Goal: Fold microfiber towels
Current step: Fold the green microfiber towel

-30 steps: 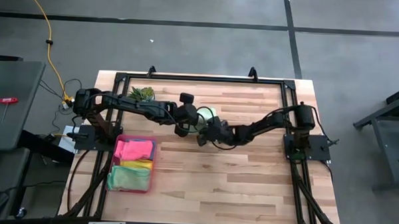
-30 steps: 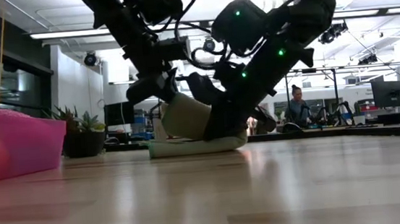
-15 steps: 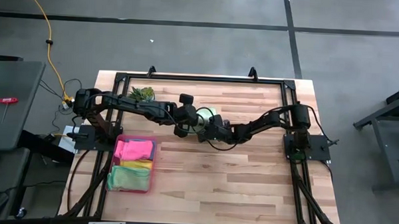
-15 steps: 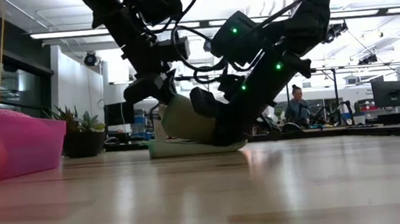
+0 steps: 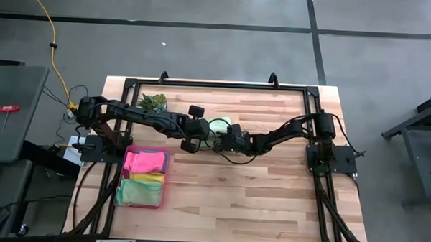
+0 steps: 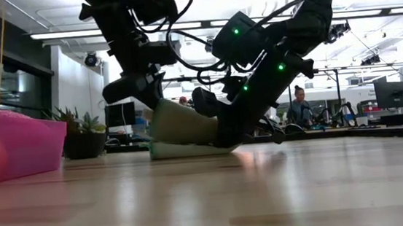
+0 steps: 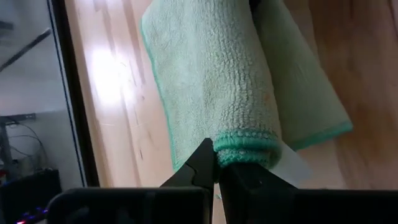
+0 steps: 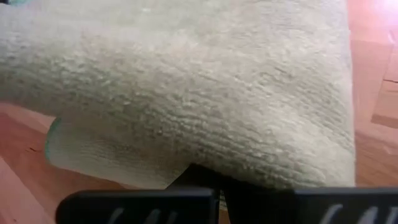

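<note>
The wooden surface (image 5: pixel 256 187) carries a pink tray (image 5: pixel 143 177) near its left edge, with pink, yellow and green towels piled inside. Toward the far middle lies the pale green towel (image 5: pixel 218 125), one edge lifted off the wood. The left gripper (image 7: pixel 216 167) is clenched on its bound edge; the right gripper (image 5: pixel 222 139) is clenched on the same towel just beside. A small plant (image 5: pixel 154 100) stands near the far left.
</note>
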Robot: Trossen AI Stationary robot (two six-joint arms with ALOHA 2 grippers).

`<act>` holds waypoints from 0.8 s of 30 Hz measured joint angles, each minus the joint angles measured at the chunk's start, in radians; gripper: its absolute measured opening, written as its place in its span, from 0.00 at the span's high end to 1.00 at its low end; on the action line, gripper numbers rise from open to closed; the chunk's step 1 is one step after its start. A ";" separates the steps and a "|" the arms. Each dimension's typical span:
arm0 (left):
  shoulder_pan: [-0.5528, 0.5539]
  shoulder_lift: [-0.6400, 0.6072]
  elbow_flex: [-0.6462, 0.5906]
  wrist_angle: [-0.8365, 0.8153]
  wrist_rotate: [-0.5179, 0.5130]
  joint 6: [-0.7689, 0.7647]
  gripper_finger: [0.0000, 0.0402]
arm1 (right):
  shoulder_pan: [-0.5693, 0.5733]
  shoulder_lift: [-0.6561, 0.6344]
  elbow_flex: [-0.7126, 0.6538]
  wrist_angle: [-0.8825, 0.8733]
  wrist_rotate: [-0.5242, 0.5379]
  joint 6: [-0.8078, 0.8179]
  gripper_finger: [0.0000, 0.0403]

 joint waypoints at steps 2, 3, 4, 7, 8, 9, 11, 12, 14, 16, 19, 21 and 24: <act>-0.005 -0.001 0.000 -0.011 0.012 -0.016 1.00 | -0.003 0.000 0.000 -0.003 -0.001 0.000 1.00; -0.009 -0.001 0.000 -0.021 0.014 -0.021 1.00 | -0.005 0.000 0.000 -0.004 -0.001 0.000 1.00; -0.013 -0.001 0.000 -0.031 0.014 -0.026 1.00 | -0.007 0.000 0.000 -0.004 -0.002 0.000 1.00; -0.025 -0.001 0.000 -0.068 0.025 -0.029 1.00 | -0.014 0.000 0.000 -0.006 -0.004 0.000 1.00; -0.028 -0.001 0.000 -0.075 0.036 -0.032 1.00 | -0.016 0.000 0.000 -0.006 -0.004 0.000 1.00; -0.030 -0.001 0.000 -0.078 0.050 -0.034 1.00 | -0.017 0.000 0.000 -0.007 -0.006 0.000 1.00; -0.031 -0.001 0.000 -0.085 0.095 -0.054 1.00 | -0.017 0.000 0.000 -0.007 -0.006 0.000 1.00; -0.031 -0.001 0.000 -0.085 0.122 -0.072 1.00 | -0.017 0.000 0.000 -0.007 -0.007 0.000 1.00; -0.031 -0.001 0.000 -0.085 0.186 -0.112 1.00 | -0.017 0.000 0.000 -0.007 -0.007 0.000 1.00; -0.029 -0.001 0.000 -0.078 0.240 -0.151 1.00 | -0.017 0.000 -0.001 -0.007 -0.008 0.001 1.00; -0.029 0.007 0.000 -0.067 0.264 -0.185 1.00 | -0.017 -0.003 -0.001 -0.007 -0.013 0.001 1.00; -0.029 0.018 -0.003 -0.067 0.246 -0.185 1.00 | -0.017 -0.004 -0.002 -0.006 -0.015 0.002 1.00; -0.028 0.043 -0.009 -0.059 0.190 -0.183 1.00 | -0.017 -0.008 -0.002 -0.004 -0.018 -0.002 1.00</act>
